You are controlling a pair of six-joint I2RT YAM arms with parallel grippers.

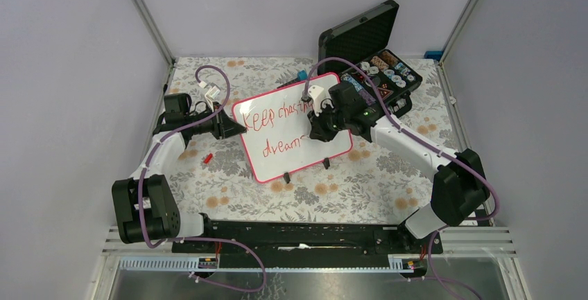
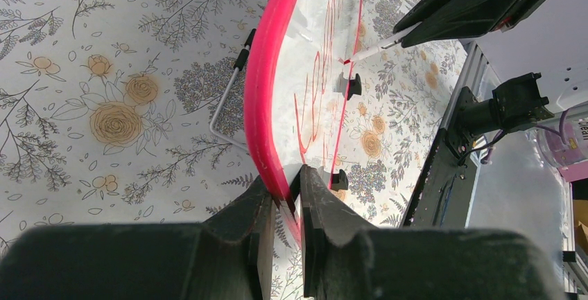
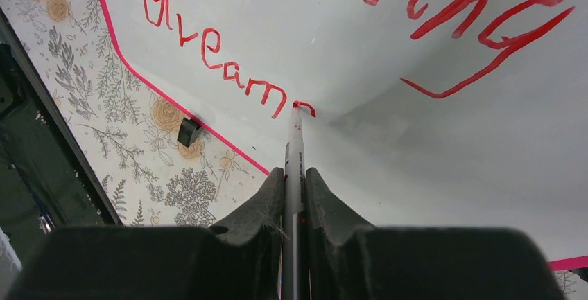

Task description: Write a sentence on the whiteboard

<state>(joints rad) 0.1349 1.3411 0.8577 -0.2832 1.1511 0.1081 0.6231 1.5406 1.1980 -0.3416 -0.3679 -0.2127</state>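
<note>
The whiteboard (image 1: 295,163) stands tilted at the middle of the table on small black feet (image 1: 287,177). My left gripper (image 1: 236,125) is shut on its pink left edge (image 2: 267,92), one finger on each face. On the whiteboard the red sentence (image 1: 274,115) reads "Keep chasing" with "dream" (image 3: 215,57) below. My right gripper (image 3: 295,172) is shut on a grey marker (image 3: 295,151). The marker's red tip (image 3: 296,106) touches the whiteboard just right of the "m", where a small curved stroke shows. In the left wrist view the marker (image 2: 378,49) meets the board face (image 2: 308,50).
An open black case (image 1: 374,50) with small items inside stands behind the board at the back right. A small red cap (image 1: 206,157) lies on the floral table cover, left of the board. A wire stand (image 2: 225,99) props the board's back. Grey walls close both sides.
</note>
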